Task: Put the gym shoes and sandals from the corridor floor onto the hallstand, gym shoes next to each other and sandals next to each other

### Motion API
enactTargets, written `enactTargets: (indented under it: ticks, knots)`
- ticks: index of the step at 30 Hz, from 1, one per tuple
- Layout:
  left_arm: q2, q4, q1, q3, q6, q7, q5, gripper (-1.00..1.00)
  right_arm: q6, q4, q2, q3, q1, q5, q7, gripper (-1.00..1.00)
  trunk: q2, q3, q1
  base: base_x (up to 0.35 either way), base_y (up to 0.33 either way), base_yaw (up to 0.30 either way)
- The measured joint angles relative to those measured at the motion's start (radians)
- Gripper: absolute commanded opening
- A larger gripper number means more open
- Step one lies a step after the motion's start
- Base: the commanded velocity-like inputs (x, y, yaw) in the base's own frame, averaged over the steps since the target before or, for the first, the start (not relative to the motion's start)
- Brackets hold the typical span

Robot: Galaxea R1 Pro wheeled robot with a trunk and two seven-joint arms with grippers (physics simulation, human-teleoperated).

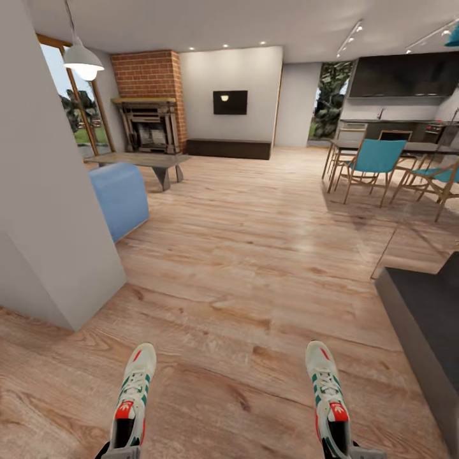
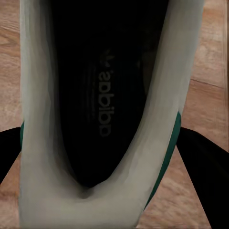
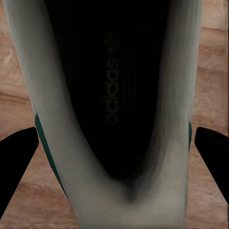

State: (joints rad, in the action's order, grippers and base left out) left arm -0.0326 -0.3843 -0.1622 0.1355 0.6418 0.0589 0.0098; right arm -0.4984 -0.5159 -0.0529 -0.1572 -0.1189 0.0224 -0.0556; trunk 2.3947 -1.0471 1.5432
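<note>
Two gym shoes are riding out ahead of the robot, one per arm: the left end effector (image 2: 102, 157) is clamping the left shoe (image 1: 132, 403) at its heel, the right end effector (image 3: 114, 157) gripping the right shoe (image 1: 328, 398) likewise, toes forward, probably for carrying both at once. Beneath them the corridor floor (image 1: 242, 268) is stretching towards a blue sofa (image 1: 120, 197), dining chairs (image 1: 375, 162) and a brick fireplace (image 1: 150, 102).

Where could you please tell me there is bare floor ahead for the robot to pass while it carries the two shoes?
The light brown plank floor lies bare in a broad lane between the grey wall corner with the blue sofa and the dark staircase. It is crowded at the teal chairs and table. Each white-and-green sneaker sits in a gripper.
</note>
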Motion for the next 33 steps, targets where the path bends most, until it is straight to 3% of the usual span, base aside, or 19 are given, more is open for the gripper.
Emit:
enactTargets:
  ticks: [24, 33]
  knots:
    - [0.000, 0.000, 0.000, 0.001, 0.000, 0.000, 0.001, -1.00, 0.001, 0.000, -0.001, 0.000, 0.000, 0.000, -0.001, -1.00, 0.000, 0.016, 0.000, -0.269, 0.216, -0.237]
    - [0.000, 0.000, 0.000, -0.001, 0.000, 0.001, 0.000, -1.00, 0.002, 0.000, -0.001, 0.000, 0.000, 0.000, -0.002, -1.00, 0.000, 0.016, 0.000, -0.065, 0.054, -0.275]
